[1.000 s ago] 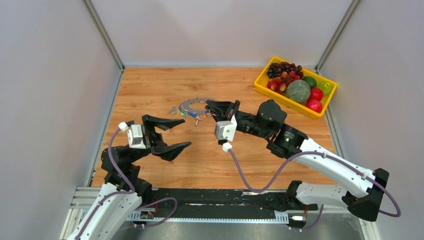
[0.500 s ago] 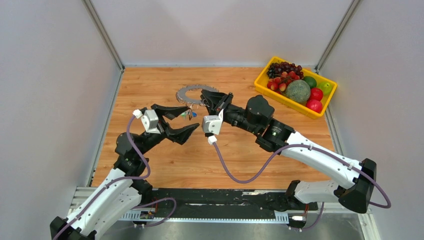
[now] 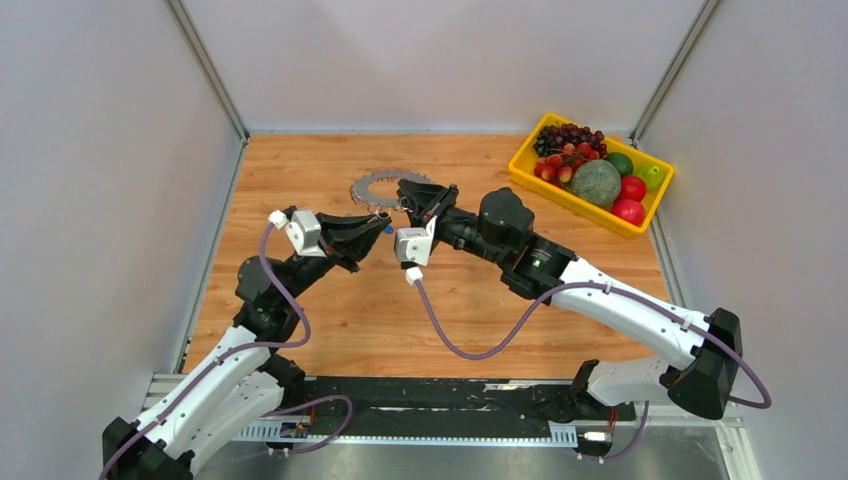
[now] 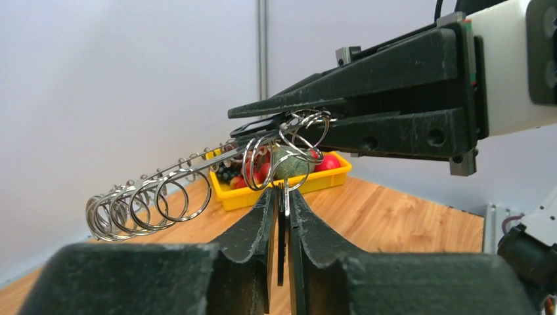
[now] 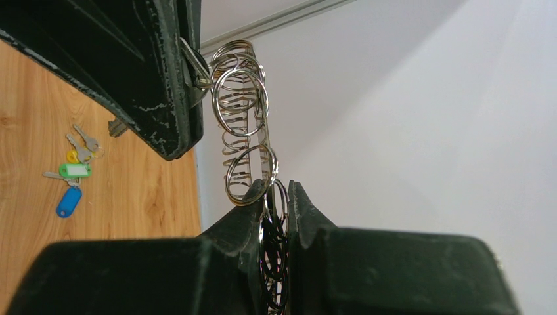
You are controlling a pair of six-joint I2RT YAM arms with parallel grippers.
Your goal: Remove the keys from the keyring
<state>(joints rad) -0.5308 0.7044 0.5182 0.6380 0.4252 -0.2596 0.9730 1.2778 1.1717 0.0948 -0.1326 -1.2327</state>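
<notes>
Yellow tray (image 3: 527, 172) holds fruit (image 3: 597, 180) (grapes, melon, apples). Right hand (image 5: 272, 190) is clamped on the keyring (image 3: 358, 190), held clear of the worktop (image 3: 330, 320); left hand (image 4: 281, 197), narrowed, pinches a key (image 4: 282, 249) hanging from it.

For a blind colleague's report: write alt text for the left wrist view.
The left gripper pinches a small silver key hanging from the large grey coil-rimmed metal keyring, which the right gripper clamps from the right. Yellow plastic tray behind.
</notes>
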